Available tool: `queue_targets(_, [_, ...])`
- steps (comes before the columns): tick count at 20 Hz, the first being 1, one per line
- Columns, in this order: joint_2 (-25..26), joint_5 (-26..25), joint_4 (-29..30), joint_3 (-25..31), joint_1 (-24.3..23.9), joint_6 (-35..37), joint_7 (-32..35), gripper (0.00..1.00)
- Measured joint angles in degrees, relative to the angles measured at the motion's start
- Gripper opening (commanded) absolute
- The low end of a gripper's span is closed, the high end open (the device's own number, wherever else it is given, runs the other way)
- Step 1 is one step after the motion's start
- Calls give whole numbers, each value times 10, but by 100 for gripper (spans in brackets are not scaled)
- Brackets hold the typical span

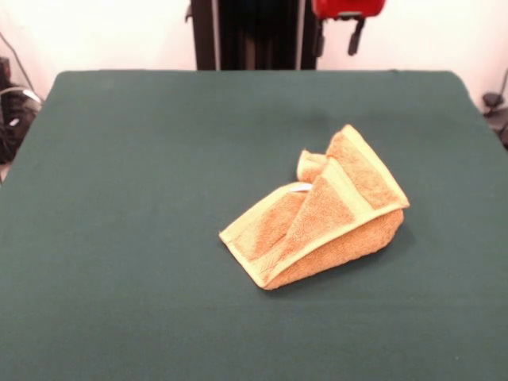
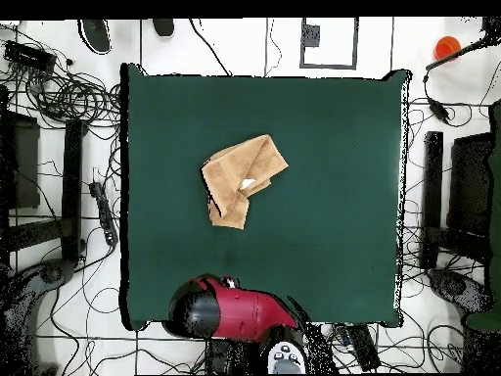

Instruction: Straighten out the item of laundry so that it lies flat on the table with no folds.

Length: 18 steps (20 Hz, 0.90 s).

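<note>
Closest to the front camera it's just bare green bench (image 1: 119,317). A bit further back, right of centre, sits the towel (image 1: 317,226), folded over itself into a lumpy wedge with the pale border bands crossing on top and a small white tag (image 1: 301,188) peeking out of the fold. From overhead it's the same bunched shape, near the middle.

Way at the back, the red arm (image 2: 240,311) is parked over its base end, well apart from the towel. Only a dark bit of the hand (image 1: 355,36) hangs at the top edge, holding nothing, and I can't tell how open it is.

Risk as I see it: pinching both layers at once would just drag the whole wad along, not unfold it.
</note>
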Motion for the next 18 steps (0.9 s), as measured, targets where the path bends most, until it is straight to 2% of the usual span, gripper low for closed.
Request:
queue_targets(11, [0,0,-14,0,13,0,0,100])
queue_targets(18, [20,0,-34,0,13,0,0,100])
